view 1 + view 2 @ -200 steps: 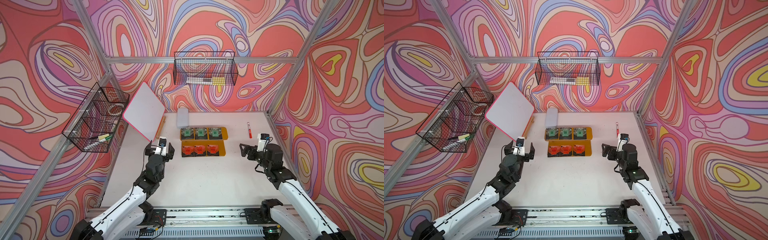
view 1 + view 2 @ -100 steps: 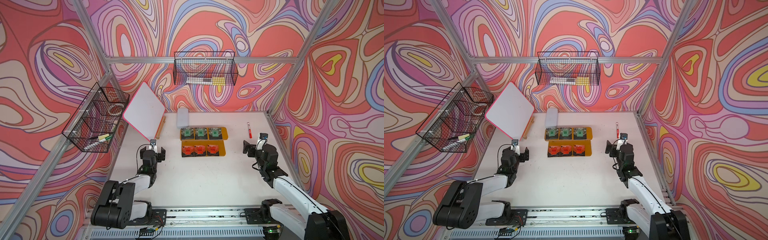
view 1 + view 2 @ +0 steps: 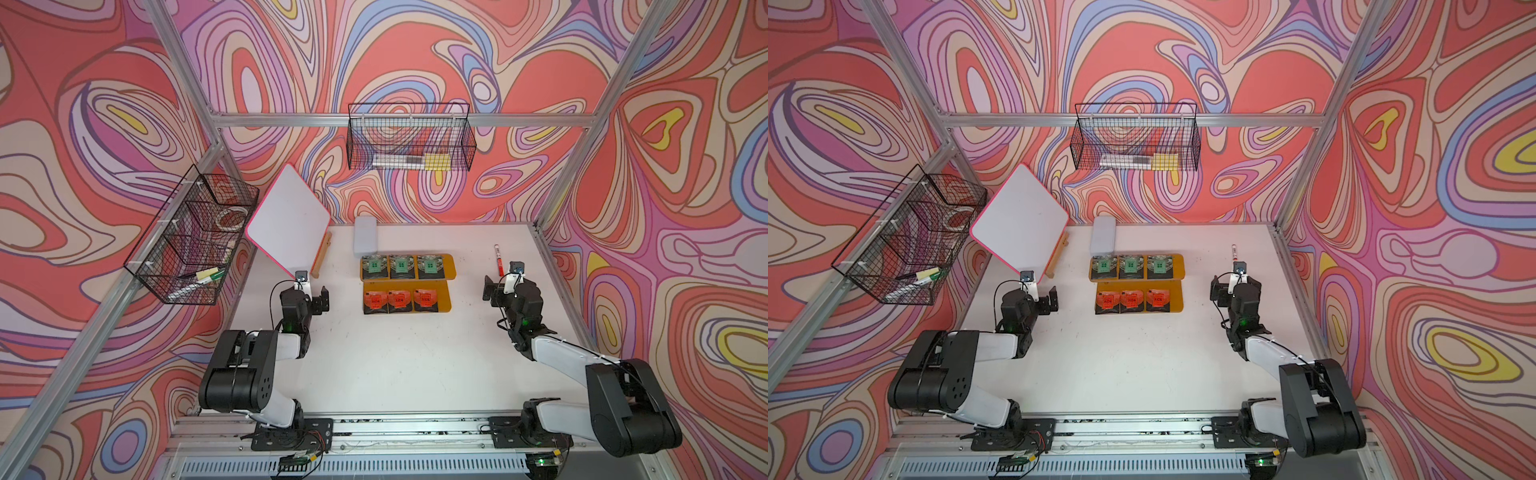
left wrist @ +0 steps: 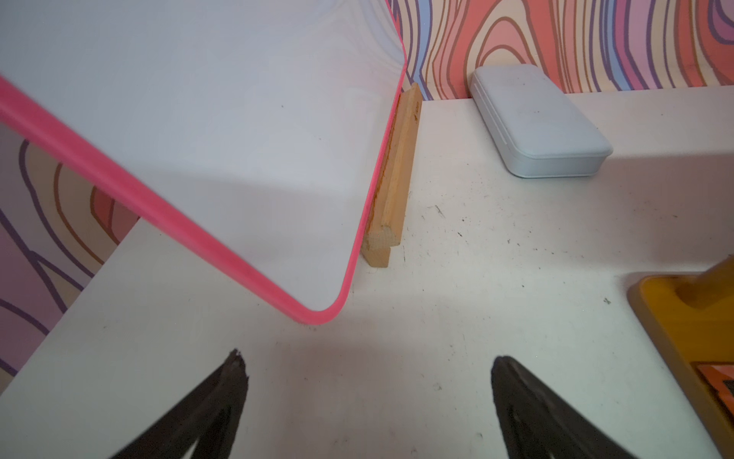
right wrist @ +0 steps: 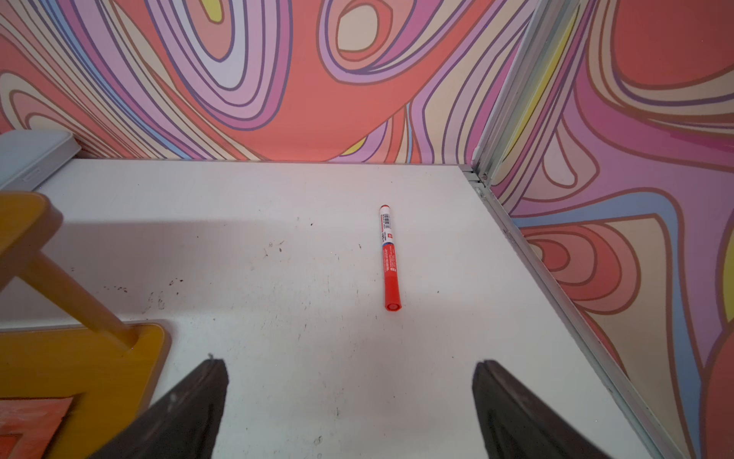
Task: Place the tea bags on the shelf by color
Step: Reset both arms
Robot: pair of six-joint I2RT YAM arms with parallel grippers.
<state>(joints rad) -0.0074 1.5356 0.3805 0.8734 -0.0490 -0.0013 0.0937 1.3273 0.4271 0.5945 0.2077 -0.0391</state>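
Note:
The shelf is a mustard-yellow two-step stand at mid-table. In both top views, three green tea bags lie in a row on its far board. Three orange-red tea bags lie in a row on its near board. My left gripper hovers open and empty left of the shelf. My right gripper is open and empty to its right. The right wrist view catches the shelf's corner and part of an orange tea bag.
A pink-edged whiteboard leans in a wooden holder at the back left. A pale box lies behind the shelf. A red marker lies ahead of my right gripper. Black wire baskets hang on the walls.
Both arms have moved, their elbows swinging forward. The grippers sit lower over the table and stay open. The tea bags have not moved.

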